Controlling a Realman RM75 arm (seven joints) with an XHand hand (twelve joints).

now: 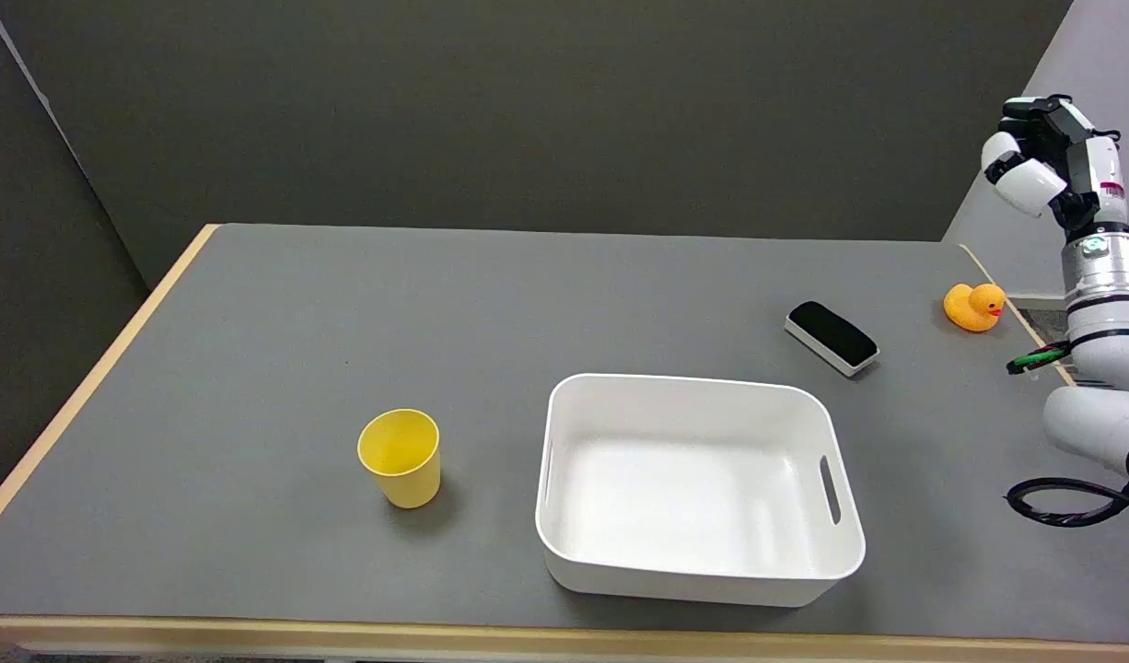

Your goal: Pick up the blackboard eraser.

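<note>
The blackboard eraser (832,337) is lying flat on the grey table (251,368), toward the far right, black felt side facing up over a white base. It is sitting at an angle, just beyond the far right corner of the white bin (564,552), apart from it and touching nothing.

The right hand (1043,161) is hanging in the air at the upper right, raised well above the table surface and well apart from the eraser. Its fingers are curling inward and nothing is showing in them; from this angle I am reading it as clenched on nothing. The white arm below it is rising from the lower right edge, with a black cable (1062,502) looping beside it.

A rubber duck (973,307) is sitting near the table's right edge, to the right of the eraser and not touching it. A yellow cup (401,458) is standing upright left of the bin, mouth open upward. The bin is standing near the table's front edge, handle slots showing in both of its short walls.
</note>
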